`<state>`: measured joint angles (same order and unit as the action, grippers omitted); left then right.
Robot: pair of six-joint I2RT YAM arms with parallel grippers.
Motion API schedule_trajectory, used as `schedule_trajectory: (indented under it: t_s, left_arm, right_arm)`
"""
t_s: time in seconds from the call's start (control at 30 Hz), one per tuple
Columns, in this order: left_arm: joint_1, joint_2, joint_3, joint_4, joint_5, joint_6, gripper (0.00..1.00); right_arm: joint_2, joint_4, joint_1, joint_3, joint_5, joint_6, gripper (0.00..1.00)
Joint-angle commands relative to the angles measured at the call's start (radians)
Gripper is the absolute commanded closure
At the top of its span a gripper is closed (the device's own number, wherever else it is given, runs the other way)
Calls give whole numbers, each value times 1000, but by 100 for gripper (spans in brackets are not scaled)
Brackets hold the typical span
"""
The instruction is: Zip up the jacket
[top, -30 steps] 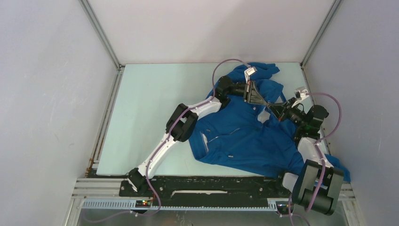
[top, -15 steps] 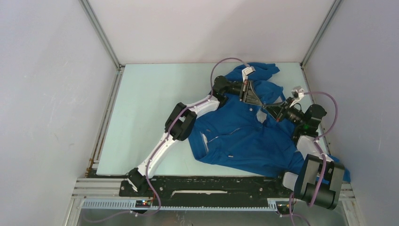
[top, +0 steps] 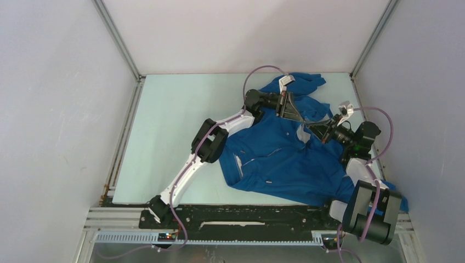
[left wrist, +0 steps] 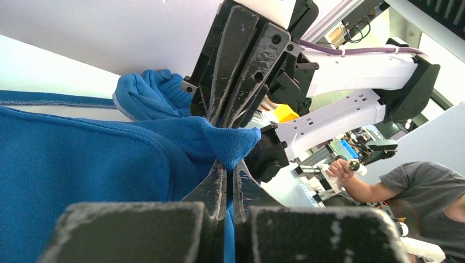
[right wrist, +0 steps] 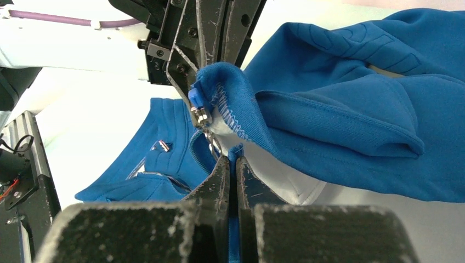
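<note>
The blue jacket [top: 285, 159] lies across the right half of the table, collar toward the back. My left gripper [top: 302, 117] is shut on a fold of the jacket's collar edge [left wrist: 233, 143], lifted off the table. My right gripper [top: 319, 130] faces it and is shut on a blue strip by the zipper; the metal zipper slider [right wrist: 201, 116] sits just above its tips, next to the pale lining [right wrist: 274, 175]. The two grippers almost touch. In the right wrist view the zipper line [right wrist: 194, 145] runs down the front and a small snap [right wrist: 160, 146] shows to the left.
The pale green table top [top: 175, 120] stretches to the left of the jacket. White walls and metal frame posts [top: 118, 44] close in the cell on three sides. A jacket sleeve [top: 397, 194] hangs over the near right edge by the right arm's base.
Both grippers have moved a little to the left together, carrying the collar with them. Both stay shut on the fabric.
</note>
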<state>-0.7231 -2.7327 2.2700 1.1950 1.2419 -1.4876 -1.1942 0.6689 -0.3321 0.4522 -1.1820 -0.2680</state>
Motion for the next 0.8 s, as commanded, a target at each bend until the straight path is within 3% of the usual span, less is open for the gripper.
schedule_trajectory:
  t_s: [0.0,0.23,0.77]
  left_arm:
    - [6,32,-13,19,5,1,100]
    - [7,24,-1,-5,1,9,100]
    - [-1,24,6,-40,13,35,100]
  right_arm:
    - [66,-17,-7,25,-20,38,100]
    - [126,-13,-7,17,-31,17,100]
    - [97,83,-25,18,-39,-36,100]
